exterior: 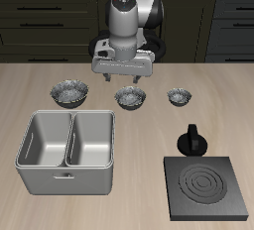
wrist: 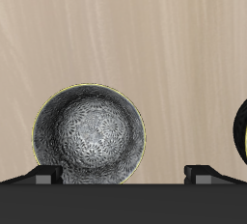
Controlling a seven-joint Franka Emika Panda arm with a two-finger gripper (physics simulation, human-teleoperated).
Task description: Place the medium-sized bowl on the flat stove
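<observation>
Three grey speckled bowls stand in a row across the middle of the table. The medium-sized bowl [exterior: 131,97] [wrist: 90,136] is the middle one, upright and empty. My gripper [exterior: 121,77] [wrist: 123,175] hangs open just above and slightly behind it, off to one side of its centre, with nothing between the fingers [wrist: 43,173]. The flat stove [exterior: 206,186] is a black square plate with dark rings near the table's front edge. Its black knob [exterior: 191,141] sits at its back edge.
The larger bowl [exterior: 69,93] [wrist: 242,131] and the smallest bowl [exterior: 179,96] flank the medium one. A grey double-basin metal tray [exterior: 67,179] stands near the front edge, on the larger bowl's side. Dark cabinets run behind the table.
</observation>
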